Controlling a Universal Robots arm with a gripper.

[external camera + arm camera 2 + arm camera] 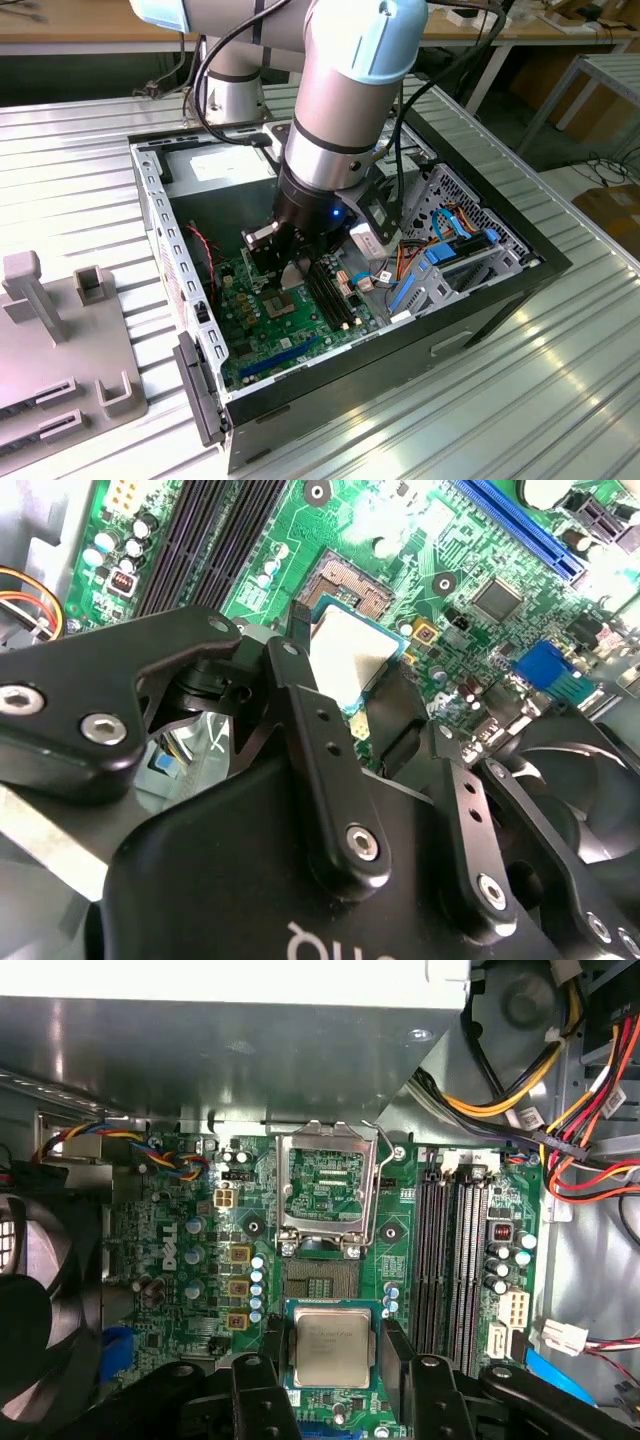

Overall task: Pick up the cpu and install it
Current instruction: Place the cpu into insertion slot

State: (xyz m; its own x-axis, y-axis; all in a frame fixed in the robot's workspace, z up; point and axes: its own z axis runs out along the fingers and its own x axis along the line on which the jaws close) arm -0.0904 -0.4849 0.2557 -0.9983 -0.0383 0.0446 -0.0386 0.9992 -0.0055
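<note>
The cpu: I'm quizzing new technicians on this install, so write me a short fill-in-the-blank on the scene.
The claw holds the cpu over a ___ motherboard. The socket beside it is ___. The socket's metal frame is ___, not shut.
Missing: green; empty; open.

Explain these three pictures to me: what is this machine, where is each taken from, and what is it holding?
The machine is a robot arm reaching into an open computer case that lies on a ribbed metal table. The exterior view comes from a camera standing off the arm; both wrist views come from cameras riding near its wrist, looking past its black pincer. Inside the case lies a green circuit board. The pincer is closed on a small silvery chip. The chip hangs close to the board's empty square socket, whose metal lid stands open; it is not seated yet.
</note>
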